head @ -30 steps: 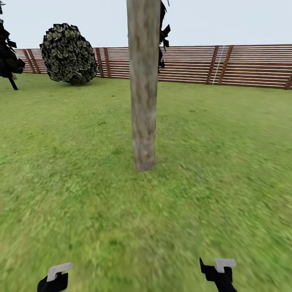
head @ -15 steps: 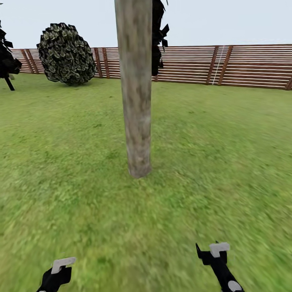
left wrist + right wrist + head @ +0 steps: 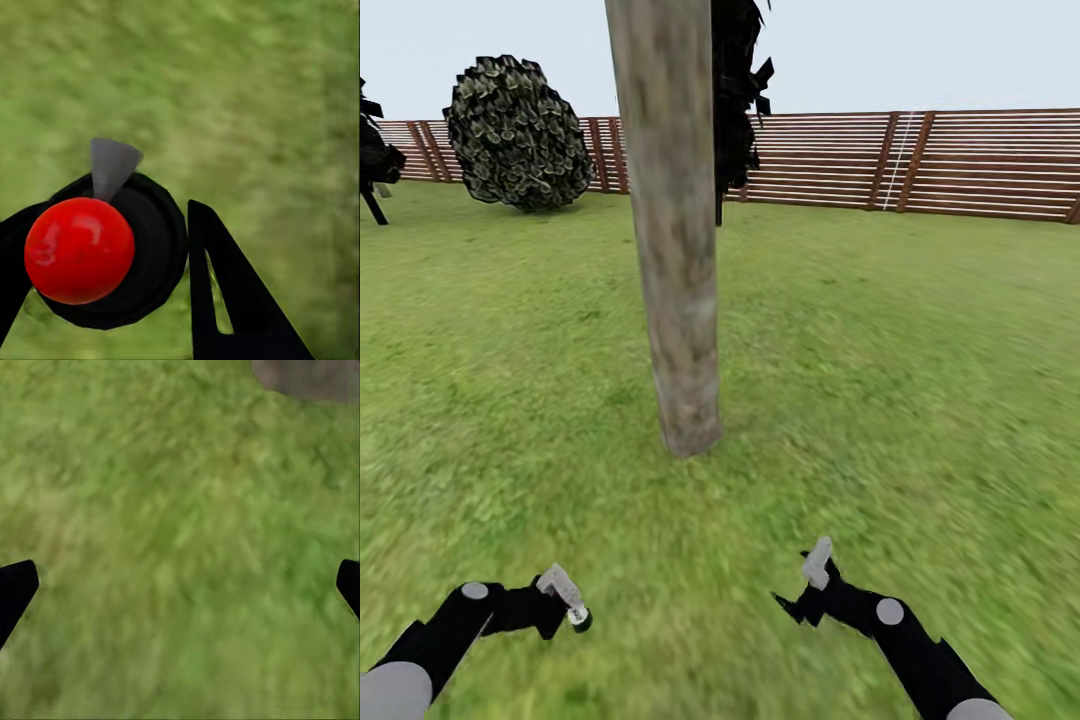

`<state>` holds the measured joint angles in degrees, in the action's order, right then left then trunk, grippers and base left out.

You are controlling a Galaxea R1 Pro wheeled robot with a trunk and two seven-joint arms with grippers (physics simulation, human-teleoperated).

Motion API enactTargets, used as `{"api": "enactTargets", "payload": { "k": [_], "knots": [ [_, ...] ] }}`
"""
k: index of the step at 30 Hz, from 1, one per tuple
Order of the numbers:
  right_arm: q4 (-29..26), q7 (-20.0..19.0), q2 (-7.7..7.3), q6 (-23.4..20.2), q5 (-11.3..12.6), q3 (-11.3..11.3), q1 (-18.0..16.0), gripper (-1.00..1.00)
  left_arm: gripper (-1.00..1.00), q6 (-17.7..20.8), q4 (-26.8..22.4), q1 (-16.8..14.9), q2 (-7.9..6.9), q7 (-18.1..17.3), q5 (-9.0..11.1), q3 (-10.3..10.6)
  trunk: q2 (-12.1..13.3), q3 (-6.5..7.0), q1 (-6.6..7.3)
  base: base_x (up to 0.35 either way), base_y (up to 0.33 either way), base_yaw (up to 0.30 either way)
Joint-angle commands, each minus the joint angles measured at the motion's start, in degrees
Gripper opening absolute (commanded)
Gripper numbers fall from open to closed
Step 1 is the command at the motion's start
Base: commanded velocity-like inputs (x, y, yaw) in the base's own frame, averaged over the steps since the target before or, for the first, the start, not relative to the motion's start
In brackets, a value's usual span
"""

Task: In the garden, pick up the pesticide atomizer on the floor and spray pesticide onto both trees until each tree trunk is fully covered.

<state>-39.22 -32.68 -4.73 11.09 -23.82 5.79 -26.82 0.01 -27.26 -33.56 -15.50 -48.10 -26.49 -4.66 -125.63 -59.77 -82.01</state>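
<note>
Trunk dead ahead of both claws, a stretch of green grass lawn (image 3: 920, 330) between

Thick mottled grey-brown tree trunk (image 3: 672, 250) stands upright, long axis vertical, neither arm clearly nearer; left claw (image 3: 105, 247) is clenched on the pesticide atomizer with red ball top and black round body (image 3: 112, 251), its grey nozzle (image 3: 112, 163) pointing forward over the grass; right claw (image 3: 180, 577) is released, holding nothing; brown slatted wooden fence (image 3: 960, 165) runs behind.

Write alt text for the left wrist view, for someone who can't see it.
A red ball-shaped cap atop a round black atomizer, with a grey nozzle, sits between the left hand's dark fingers. Blurred green grass lies behind.
</note>
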Motion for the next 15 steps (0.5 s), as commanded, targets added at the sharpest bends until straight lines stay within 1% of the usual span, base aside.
{"api": "enactTargets", "payload": {
  "k": [1, 3, 4, 5, 7, 10, 15],
  "knots": [
    [-1.57, -6.55, 0.05, -2.63, -0.75, 0.17, -1.72, 1.00, -1.00, 0.37, -0.59, -1.76, -0.99, -9.02, -2.78, -0.44, -0.02, -0.06, -0.02, 0.277, -0.163, 0.000],
    [-3.01, -11.89, 0.35, -5.46, -0.77, 0.23, -2.68, 1.00, -1.00, 0.46, -1.45, -2.49, -1.31, -13.32, -4.72, -0.43, -0.02, -0.06, -0.02, 0.277, -0.163, 0.000],
    [-3.89, -14.11, 0.83, -6.48, -0.78, 0.25, -2.97, 1.00, -1.00, 0.51, -2.07, -2.68, -1.31, -14.82, -5.82, -0.43, -0.02, -0.06, -0.02, 0.277, -0.163, 0.000],
    [-6.14, -17.33, 2.41, -7.80, -0.84, 0.29, -3.34, 1.00, -1.00, 0.61, -3.90, -2.90, -1.00, -16.91, -8.62, -0.42, -0.02, -0.06, -0.02, 0.286, -0.136, 0.000],
    [-7.07, -18.27, 3.45, -8.19, -0.86, 0.33, -3.45, 1.00, -1.00, 0.71, -5.10, -2.96, -0.81, -17.55, -10.18, -0.43, -0.02, -0.06, -0.02, 0.302, -0.094, 0.000],
    [-7.53, -18.80, 4.01, -8.38, -0.87, 0.36, -3.48, 1.00, -1.00, 0.82, -5.74, -2.93, -0.73, -17.84, -11.05, -0.43, -0.02, -0.06, -0.02, 0.326, -0.027, 0.000],
    [-7.62, -18.97, 4.18, -8.41, -0.88, 0.37, -3.51, 1.00, -1.00, 0.82, -5.94, -2.64, -0.70, -17.86, -11.31, -0.51, -0.02, -0.06, -0.02, 0.336, 0.085, 0.000]
  ]
}}
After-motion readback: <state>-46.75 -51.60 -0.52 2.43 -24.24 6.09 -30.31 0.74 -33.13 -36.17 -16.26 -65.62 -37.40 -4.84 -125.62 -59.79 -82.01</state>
